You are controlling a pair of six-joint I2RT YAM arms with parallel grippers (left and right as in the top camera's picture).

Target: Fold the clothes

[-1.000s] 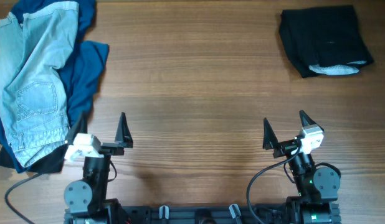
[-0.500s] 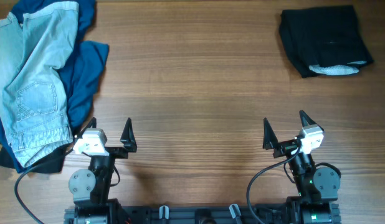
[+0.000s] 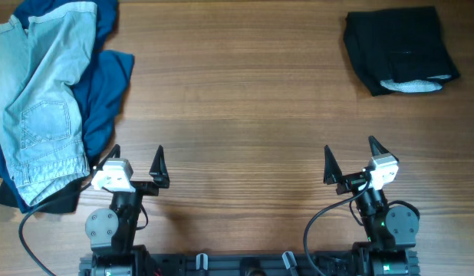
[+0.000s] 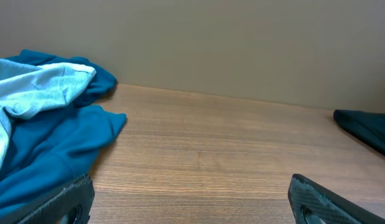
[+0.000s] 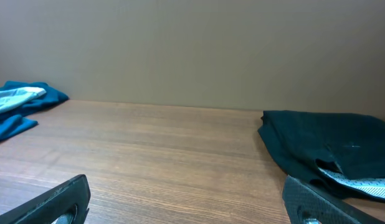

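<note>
Overhead view. The left end effector (image 3: 137, 159) is now sitting slightly further toward the centre of the tabletop (image 3: 245, 100) than a second ago, and has been holding there for the last half second; the right end effector (image 3: 350, 153) and all the garments are lying unchanged.

Both arms are resting at the near edge. The unfolded heap is lying just beside and forward-left of the left end effector, so the left arm is plainly the nearer one. In the heap, the light-blue denim shorts (image 3: 37, 100) are lying on top of the dark-blue garment (image 3: 106, 84), their long axis running near to far along the left edge. The black shorts (image 3: 402, 50) are sitting at the far right corner, well apart from the right end effector and forward-right of it, apparently already folded, with a pale inner waistband (image 3: 412, 86) showing at their near edge.

Both end effectors are standing with jaws fully spread, gripping and touching nothing, as the wrist views confirm.
</note>
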